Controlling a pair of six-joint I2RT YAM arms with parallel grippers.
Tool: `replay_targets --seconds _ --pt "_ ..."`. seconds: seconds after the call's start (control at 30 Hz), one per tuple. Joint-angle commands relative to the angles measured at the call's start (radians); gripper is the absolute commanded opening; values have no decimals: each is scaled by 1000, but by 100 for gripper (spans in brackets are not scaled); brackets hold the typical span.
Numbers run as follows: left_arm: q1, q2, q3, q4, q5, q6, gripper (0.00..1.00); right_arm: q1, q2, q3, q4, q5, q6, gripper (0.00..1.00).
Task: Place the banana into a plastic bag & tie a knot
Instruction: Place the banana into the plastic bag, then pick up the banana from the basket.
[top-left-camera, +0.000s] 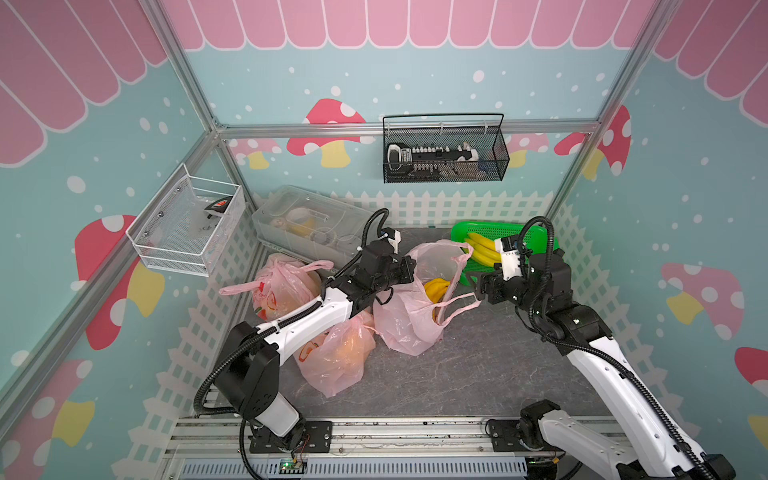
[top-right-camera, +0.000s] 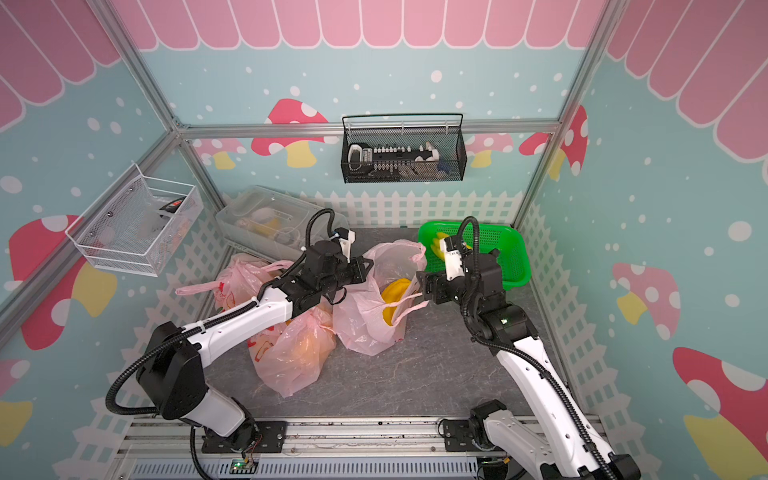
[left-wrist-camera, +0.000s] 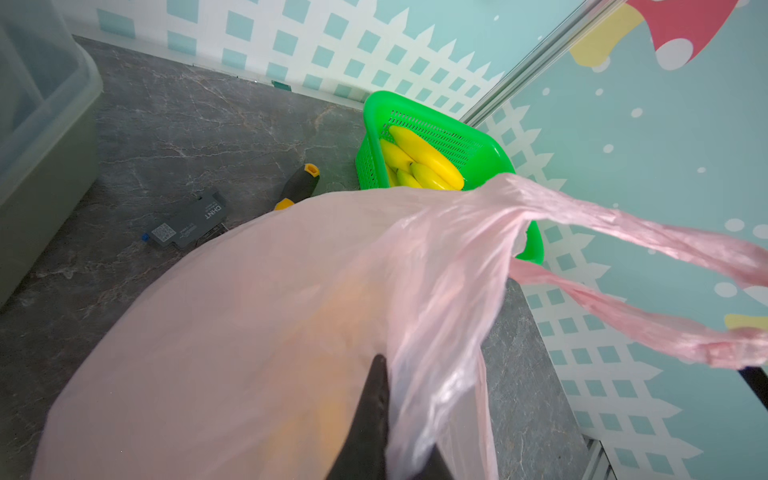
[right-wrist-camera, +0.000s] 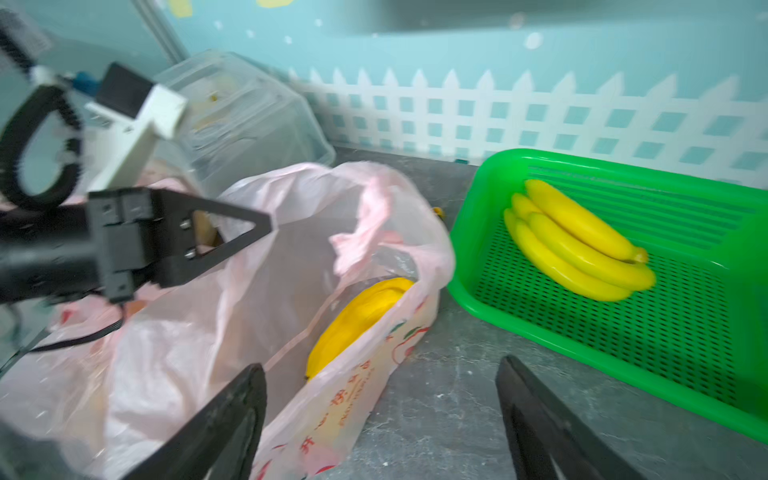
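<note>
Item: plastic bag (top-left-camera: 409, 320), pink, thin film, standing mid-table with its mouth open. Contents: one banana (right-wrist-camera: 359, 316), already inside, lying close to the opening. Left gripper (top-left-camera: 411, 266): jaws pressed together on the bag's left rim, propping the mouth up; the wrist view is crowded with film, so how much plastic sits between the pads is uncertain. Right gripper (right-wrist-camera: 381, 365): jaws spread wide and empty, at the bag's right side. Handle loops (left-wrist-camera: 648, 237): both slack, none gathered, no knot begun. Nearby: green basket (right-wrist-camera: 478, 187) holding spare bananas (right-wrist-camera: 577, 241), just beside the bag; two knotted bags (top-left-camera: 286, 286), one behind the left arm and one in front of it. Hazards: a shallow left pinch may slip and let the mouth collapse; the right jaws may close on one layer only, or on the fruit; pulling the loops sideways may tip the bag and spill the banana; hard tension may tear the film.
</note>
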Motion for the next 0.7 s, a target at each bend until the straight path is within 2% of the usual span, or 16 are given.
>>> replay_targets --seconds 0.0,0.17,0.27,0.47,0.67 --pt "2 -5 15 -9 -13 -4 0 -88 76 37 -21 87 97 88" --pt "2 -31 -20 5 -18 -9 0 -186 307 81 42 132 257 87" --pt "2 -48 -43 14 -23 -12 0 -217 459 133 111 140 308 89" --pt "1 -65 -62 17 -18 -5 0 -256 734 301 155 159 350 91" --pt "1 -64 -74 21 -20 4 0 -265 949 522 110 161 307 92"
